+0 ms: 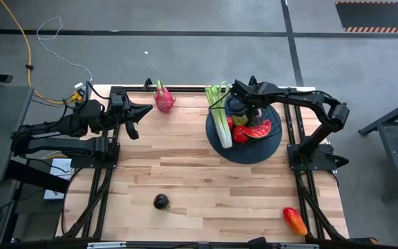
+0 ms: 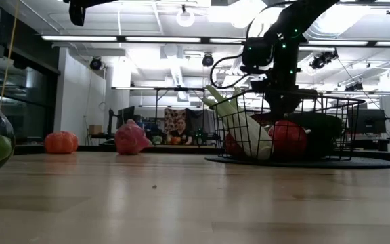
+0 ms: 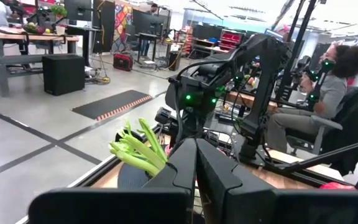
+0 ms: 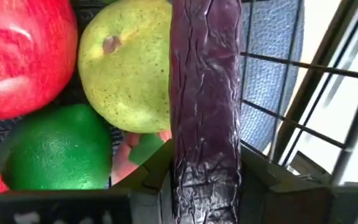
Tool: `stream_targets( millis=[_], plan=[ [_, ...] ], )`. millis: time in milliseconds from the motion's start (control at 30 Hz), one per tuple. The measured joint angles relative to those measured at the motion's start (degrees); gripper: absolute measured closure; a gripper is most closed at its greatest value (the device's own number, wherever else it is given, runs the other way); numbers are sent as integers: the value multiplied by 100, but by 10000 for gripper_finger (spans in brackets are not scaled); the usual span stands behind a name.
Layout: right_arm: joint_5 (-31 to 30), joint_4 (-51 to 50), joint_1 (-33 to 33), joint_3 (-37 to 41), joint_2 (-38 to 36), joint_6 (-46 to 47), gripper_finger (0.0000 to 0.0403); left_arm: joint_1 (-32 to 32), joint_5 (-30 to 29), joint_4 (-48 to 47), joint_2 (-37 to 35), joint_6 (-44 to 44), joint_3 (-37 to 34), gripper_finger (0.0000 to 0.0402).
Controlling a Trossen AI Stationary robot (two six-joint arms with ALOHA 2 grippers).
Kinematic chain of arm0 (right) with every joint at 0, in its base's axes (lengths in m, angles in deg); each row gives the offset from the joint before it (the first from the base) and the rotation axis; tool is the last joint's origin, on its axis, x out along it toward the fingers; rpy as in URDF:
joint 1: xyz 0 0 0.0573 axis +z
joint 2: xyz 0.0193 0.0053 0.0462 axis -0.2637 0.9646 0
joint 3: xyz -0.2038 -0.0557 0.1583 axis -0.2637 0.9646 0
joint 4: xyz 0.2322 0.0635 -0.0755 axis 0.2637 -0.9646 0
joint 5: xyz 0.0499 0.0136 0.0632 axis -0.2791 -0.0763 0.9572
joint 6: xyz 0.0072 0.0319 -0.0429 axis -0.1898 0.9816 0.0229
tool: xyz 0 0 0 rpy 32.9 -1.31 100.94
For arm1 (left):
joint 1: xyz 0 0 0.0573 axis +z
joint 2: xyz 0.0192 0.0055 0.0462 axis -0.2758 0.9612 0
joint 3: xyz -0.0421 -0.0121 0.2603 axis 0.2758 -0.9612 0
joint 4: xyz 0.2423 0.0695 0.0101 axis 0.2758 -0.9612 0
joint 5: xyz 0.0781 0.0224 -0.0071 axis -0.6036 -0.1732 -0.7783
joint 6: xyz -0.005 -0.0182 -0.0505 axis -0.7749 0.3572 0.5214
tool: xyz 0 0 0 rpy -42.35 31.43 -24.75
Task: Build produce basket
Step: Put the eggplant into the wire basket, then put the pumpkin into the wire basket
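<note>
Holding eggplant (image 4: pixel 204 106) lengthwise between fingers (image 4: pixel 263 186).

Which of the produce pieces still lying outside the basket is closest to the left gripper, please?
The pink dragon fruit, lying at the table's far edge just beside the left gripper; the dark round fruit and the red-orange mango lie near the opposite edge.

the black wire basket (image 1: pixel 221 142) sat on a dark round mat at the table's far right, holding the celery stalk (image 1: pixel 219 117) leaning over its left rim, a watermelon slice (image 1: pixel 257 131) and round fruits. a purple eggplant (image 4: pixel 205 106) hung upright above a yellow-green fruit (image 4: pixel 126 65). the pink dragon fruit (image 1: pixel 164 99) lay far centre, the dark round fruit (image 1: pixel 160 201) near centre, the red-orange mango (image 1: pixel 295 220) near right.
</note>
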Motion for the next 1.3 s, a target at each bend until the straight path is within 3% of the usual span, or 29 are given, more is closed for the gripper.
stream_targets(
  millis=[467, 867, 1000, 1167, 1300],
  plan=[
    [22, 377, -36, 0, -21, 256, 289, 0, 2, -2, 0, 0, 2, 401],
    [-134, 206, -24, 0, -35, 395, 147, 0, 2, -119, 0, 2, 2, 401],
    [-189, -204, -21, -211, -153, 301, 129, 0, 2, -197, 0, 44, 2, 401],
    [553, -811, -144, -522, -737, 540, 128, -1, 2, -177, 0, 44, 2, 401],
    [2024, -374, -397, -294, -1722, 1748, 128, -1, 8, -177, 0, 44, 2, 401]
  ],
)
